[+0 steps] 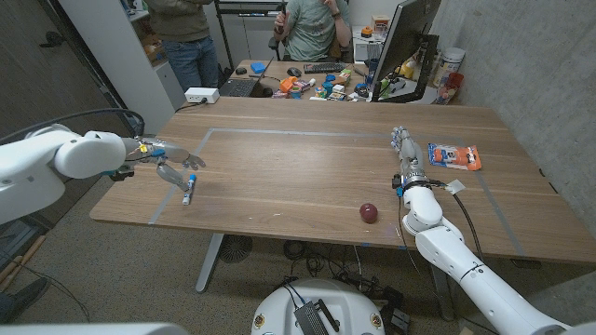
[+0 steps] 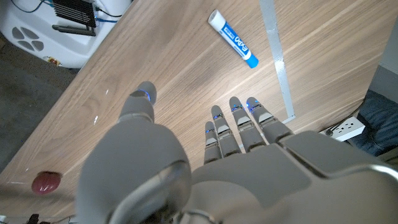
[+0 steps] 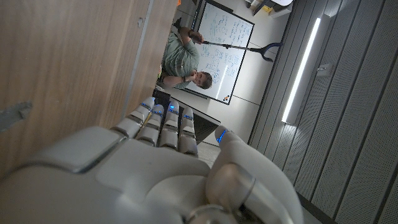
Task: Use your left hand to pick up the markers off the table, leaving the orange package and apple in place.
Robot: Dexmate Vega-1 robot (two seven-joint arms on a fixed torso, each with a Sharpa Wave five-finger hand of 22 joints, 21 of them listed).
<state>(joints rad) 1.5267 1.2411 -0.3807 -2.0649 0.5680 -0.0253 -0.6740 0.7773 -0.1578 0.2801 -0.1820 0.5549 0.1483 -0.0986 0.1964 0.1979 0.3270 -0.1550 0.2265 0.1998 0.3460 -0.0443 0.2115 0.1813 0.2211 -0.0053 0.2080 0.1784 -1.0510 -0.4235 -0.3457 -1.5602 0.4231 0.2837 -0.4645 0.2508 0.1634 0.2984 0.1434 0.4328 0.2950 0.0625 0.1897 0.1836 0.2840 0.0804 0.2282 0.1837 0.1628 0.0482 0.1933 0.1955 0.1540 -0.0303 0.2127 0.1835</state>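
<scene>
The left hand (image 1: 172,166) hovers with fingers apart and holds nothing. Just beyond its fingertips, toward the table's near edge, the marker (image 1: 188,189) lies on the table (image 1: 298,177), its long axis running roughly near-to-far. The right hand (image 1: 407,154) stands far off, apparently empty.

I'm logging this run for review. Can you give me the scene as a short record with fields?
marker: one white marker with blue cap, lying on the table near its left edge
left hand: open, above the marker, holding nothing
right hand: held above the table, holding nothing
orange package: beside the right hand
apple: near the front edge
</scene>
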